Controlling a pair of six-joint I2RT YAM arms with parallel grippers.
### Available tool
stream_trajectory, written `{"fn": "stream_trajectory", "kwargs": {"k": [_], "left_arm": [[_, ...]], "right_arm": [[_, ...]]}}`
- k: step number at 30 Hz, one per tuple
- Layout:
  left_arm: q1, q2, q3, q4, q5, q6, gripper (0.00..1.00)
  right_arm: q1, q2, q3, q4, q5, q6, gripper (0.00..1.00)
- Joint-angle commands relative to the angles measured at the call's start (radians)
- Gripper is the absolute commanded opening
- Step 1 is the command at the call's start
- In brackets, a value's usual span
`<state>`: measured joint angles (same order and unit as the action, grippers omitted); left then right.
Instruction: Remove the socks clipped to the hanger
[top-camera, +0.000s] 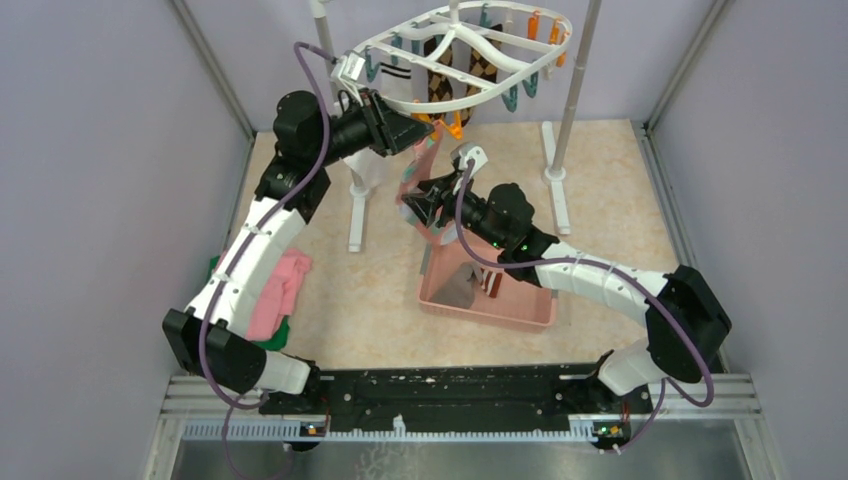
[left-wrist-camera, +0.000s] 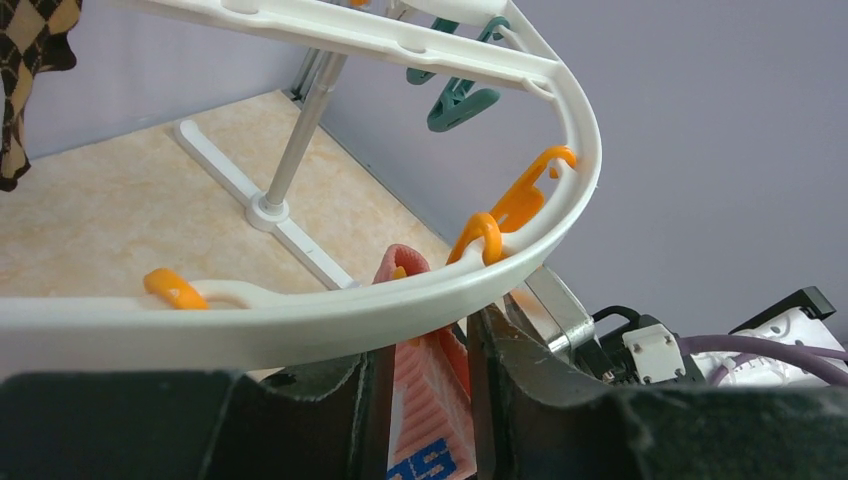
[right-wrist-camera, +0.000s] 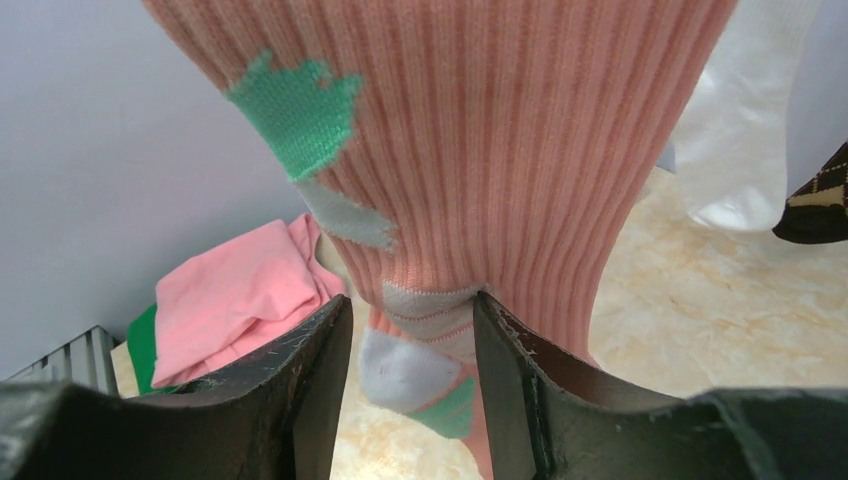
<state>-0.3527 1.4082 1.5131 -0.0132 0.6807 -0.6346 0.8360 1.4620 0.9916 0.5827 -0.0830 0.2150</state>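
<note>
1. My left claw (top-camera: 406, 128) is up at the near rim of the hanger (left-wrist-camera: 565, 140). Its fingers sit tight on both sides of the orange clip at the pink sock's top end. It looks clenched on the clip that holds the cuff, right under the rim.
2. I'm that high because the sock hangs from the rim by an orange clip (left-wrist-camera: 487, 232).
3. My right claw (right-wrist-camera: 412, 300) is lower down, and the sock's spotted body funnels into the gap between its fingers. That one has the sock only loosely between its fingers.
4. Why two holds: my guess is top hand frees the cuff, bottom hand keeps the sock from swinging or dropping loose.
5. The sock is in the air between hanger and basket (top-camera: 520, 312), hanging from the clip and not yet free.
6. The basket sits right under my right claw so the drop will be short. A grey sock (top-camera: 458, 288) already lies in it.
7. Still clipped further back: argyle socks (top-camera: 438, 85) and a white sock (right-wrist-camera: 745, 130). So the task is partway, I judge.
8. Risk: pulling down before the cuff is loose tilts the whole hanger.
</note>
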Motion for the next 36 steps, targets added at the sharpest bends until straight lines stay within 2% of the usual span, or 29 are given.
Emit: {"fn": "stream_trajectory", "kwargs": {"k": [1,2,4,6,7,8,13,20,22,23,26,27,31,36], "left_arm": [[0.009,-0.048,-0.019,0.078,0.006,-0.004,0.16],[0.011,-0.050,-0.021,0.073,0.001,0.000,0.09],[0.014,-0.055,-0.026,0.067,-0.006,0.000,0.00],[0.018,-0.059,-0.026,0.058,-0.012,-0.002,0.00],[0.020,-0.060,-0.024,0.050,-0.015,-0.001,0.00],[0.021,-0.062,-0.025,0.043,-0.019,0.001,0.00],[0.021,-0.066,-0.019,0.017,-0.034,0.020,0.00],[0.021,-0.063,-0.008,-0.038,-0.063,0.043,0.00],[0.023,-0.064,-0.007,-0.043,-0.068,0.045,0.00],[0.023,-0.066,-0.007,-0.045,-0.071,0.047,0.00],[0.024,-0.069,-0.007,-0.047,-0.071,0.053,0.00],[0.024,-0.072,-0.008,-0.048,-0.069,0.053,0.00],[0.026,-0.074,-0.006,-0.066,-0.050,0.082,0.00],[0.027,-0.073,-0.013,-0.064,-0.052,0.082,0.00]], "right_arm": [[0.011,0.001,0.038,0.029,-0.009,0.025,0.48],[0.011,-0.004,0.033,0.029,0.000,0.027,0.49],[0.011,-0.017,0.011,0.025,0.027,0.028,0.58],[0.011,-0.036,-0.021,0.043,0.058,0.028,0.69],[0.013,-0.048,-0.039,0.058,0.074,0.028,0.93],[0.019,-0.063,-0.057,0.071,0.111,0.027,0.98],[0.074,-0.074,-0.066,0.130,0.289,-0.070,0.99],[0.093,0.086,0.096,0.203,0.406,-0.173,0.98],[0.094,0.114,0.141,0.195,0.431,-0.189,0.88],[0.094,0.116,0.151,0.194,0.419,-0.195,0.79],[0.094,0.085,0.122,0.167,0.386,-0.186,0.15],[0.093,0.065,0.100,0.158,0.380,-0.183,0.01],[0.094,-0.036,-0.033,0.135,0.365,-0.165,0.00],[0.093,-0.174,-0.148,0.015,0.378,-0.153,0.00]]}}
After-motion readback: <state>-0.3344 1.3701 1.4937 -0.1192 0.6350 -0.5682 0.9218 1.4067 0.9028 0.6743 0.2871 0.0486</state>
